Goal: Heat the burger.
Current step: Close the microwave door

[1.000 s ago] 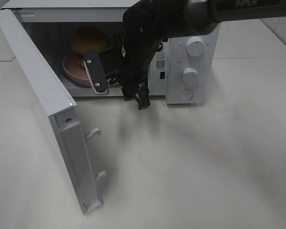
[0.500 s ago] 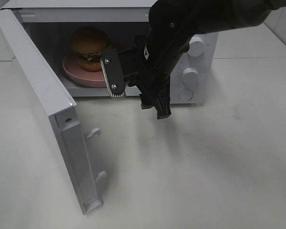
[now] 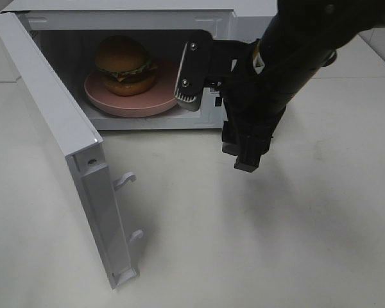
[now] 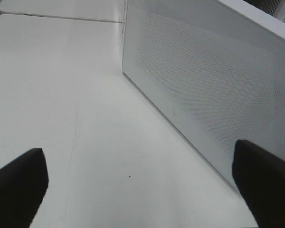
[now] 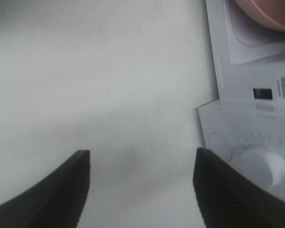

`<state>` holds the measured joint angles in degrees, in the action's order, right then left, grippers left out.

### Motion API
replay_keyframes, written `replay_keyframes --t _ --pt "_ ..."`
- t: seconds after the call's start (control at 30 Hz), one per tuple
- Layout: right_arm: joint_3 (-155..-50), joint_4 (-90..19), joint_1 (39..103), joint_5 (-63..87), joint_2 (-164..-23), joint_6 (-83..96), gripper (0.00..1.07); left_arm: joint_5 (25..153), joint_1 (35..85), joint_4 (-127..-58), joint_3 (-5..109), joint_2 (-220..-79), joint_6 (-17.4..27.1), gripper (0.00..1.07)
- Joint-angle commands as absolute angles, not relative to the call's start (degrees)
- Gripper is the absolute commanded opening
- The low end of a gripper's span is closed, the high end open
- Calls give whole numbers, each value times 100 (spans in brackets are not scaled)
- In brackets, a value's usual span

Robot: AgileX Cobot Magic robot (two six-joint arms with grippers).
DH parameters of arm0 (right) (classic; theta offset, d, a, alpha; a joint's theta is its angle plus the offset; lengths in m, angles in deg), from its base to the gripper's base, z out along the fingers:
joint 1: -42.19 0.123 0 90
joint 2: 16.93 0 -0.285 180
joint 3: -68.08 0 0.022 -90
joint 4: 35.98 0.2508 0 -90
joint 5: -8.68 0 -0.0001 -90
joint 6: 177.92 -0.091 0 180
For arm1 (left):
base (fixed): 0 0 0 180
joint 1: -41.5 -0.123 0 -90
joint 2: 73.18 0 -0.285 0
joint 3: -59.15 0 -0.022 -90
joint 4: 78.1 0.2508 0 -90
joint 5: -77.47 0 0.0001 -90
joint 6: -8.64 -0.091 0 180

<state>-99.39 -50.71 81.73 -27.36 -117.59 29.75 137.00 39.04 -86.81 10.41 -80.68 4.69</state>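
- Exterior high view, far left: the door (image 3: 51, 109) of the microwave (image 3: 115, 6) stands wide open, with its latch hooks (image 3: 125, 181) out over the bare counter (image 3: 276, 244).
- Inside, the burger (image 3: 124, 64) sits upright on a pink plate (image 3: 131, 106), toward the left of the cavity. Loading looks done, so shutting the door and setting a knob seem to be what remains.
- Right of the plate, the right end effector (image 3: 218, 131) hangs at the oven mouth with its fingers partly open and nothing between them. Its arm hides the control panel.
- Risk: if the door swings shut while that end effector is at the mouth, it would strike the silver-edged wrist camera and fail to latch. A hard push on the door could also slide the whole microwave along the counter.
- Left wrist view alone shows the left end effector (image 4: 142, 190), fingers far apart and empty, facing the door's perforated outer face. The exterior view does not show that arm at all.
- Right wrist view alone shows a knob (image 5: 263, 167), which the exterior view hides. It catches only the plate's rim, and the burger is out of its frame.
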Motion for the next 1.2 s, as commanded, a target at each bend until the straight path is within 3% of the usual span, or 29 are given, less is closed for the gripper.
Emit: replay_keyframes --t 0.03,0.17,0.37,0.83,1.2 --pt "-9773 -5082 8161 -2954 -11449 2213 64 13677 3904 -8709 1030 -7953 492 98" --pt "-9349 -5088 8161 -3355 -10894 282 71 13677 3904 -8709 1030 -7953 492 98" --pt "-8742 -5128 8161 -4048 -10189 -640 76 13677 3904 -8709 1030 -7953 492 98" --pt "-8071 -4612 8161 -5767 -8556 -852 76 13677 3904 -8709 1030 -7953 492 98" --pt "-7945 -4618 8167 -6111 -7410 -812 76 13677 3904 -8709 1030 -7953 492 98"
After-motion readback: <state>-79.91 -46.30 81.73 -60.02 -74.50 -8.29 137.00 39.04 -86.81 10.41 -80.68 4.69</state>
